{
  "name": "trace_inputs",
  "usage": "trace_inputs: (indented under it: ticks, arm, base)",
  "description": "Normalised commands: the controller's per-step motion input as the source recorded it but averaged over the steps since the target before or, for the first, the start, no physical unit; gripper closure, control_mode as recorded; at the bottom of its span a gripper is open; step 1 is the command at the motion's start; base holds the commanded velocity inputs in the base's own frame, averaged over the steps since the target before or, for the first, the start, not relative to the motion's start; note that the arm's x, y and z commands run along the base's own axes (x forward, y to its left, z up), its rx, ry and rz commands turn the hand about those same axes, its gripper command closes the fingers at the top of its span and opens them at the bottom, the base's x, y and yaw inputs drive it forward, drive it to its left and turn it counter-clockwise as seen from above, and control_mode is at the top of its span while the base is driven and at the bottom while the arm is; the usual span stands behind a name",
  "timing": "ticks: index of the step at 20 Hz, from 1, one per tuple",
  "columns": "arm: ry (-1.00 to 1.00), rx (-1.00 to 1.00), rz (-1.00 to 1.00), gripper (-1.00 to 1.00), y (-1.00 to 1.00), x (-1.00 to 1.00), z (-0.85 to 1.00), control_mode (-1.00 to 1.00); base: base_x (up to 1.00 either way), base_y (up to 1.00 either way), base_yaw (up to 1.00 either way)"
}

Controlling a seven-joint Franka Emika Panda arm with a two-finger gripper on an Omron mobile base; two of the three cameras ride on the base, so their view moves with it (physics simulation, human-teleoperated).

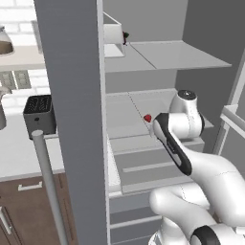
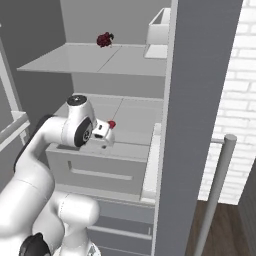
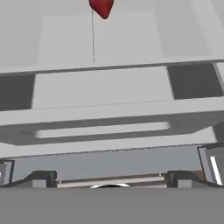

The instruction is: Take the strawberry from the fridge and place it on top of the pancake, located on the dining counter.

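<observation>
The fridge (image 1: 76, 95) stands open, its pale grey shelves bare but for a few things. The strawberry (image 1: 147, 117) lies on the middle shelf, toward the near edge, just beyond the robot's wrist. On the upper shelf sits a dark maroon lumpy item (image 2: 104, 39), with a white box (image 2: 159, 30) to its right against the door side. Below the middle shelf are the drawers (image 2: 95, 170), closed.

The gripper (image 3: 109, 177) points steeply down above the front edge of the middle shelf, its jaws spread wide and nothing between them; the strawberry (image 3: 101, 7) lies ahead of it at the far edge of the hand view, apart from the fingertips (image 3: 41, 177).

The left base view also takes in a white wall counter (image 1: 28, 148) left of the fridge door with a black toaster (image 1: 39, 114) on it. The right base view shows a white brick wall (image 2: 235, 100) to the right instead.
</observation>
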Motion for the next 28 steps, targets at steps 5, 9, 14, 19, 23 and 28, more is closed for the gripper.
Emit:
trace_inputs:
  ticks: [5, 9, 14, 19, 23, 28]
  arm:
    - [-0.33, -0.08, 0.00, -1.00, -0.03, 0.41, 0.20, -1.00]
    - [-0.23, 0.00, 0.03, -1.00, -0.10, 0.39, 0.14, -1.00]
    - [-0.03, 0.00, 0.00, -1.00, 0.00, 0.41, 0.23, -1.00]
    - [0.04, 0.01, 0.02, -1.00, 0.00, 0.65, -0.02, -1.00]
    - [0.13, 0.03, 0.00, -1.00, 0.00, 0.89, 0.00, -1.00]
    - [0.03, 0.00, 0.00, -1.00, 0.01, 0.58, -0.06, -1.00]
  base:
    - [0.00, 0.00, 0.00]
    - [0.00, 0.00, 0.00]
    - [0.00, 0.00, 0.00]
    - [0.00, 0.00, 0.00]
    - [0.00, 0.00, 0.00]
    - [0.00, 0.00, 0.00]
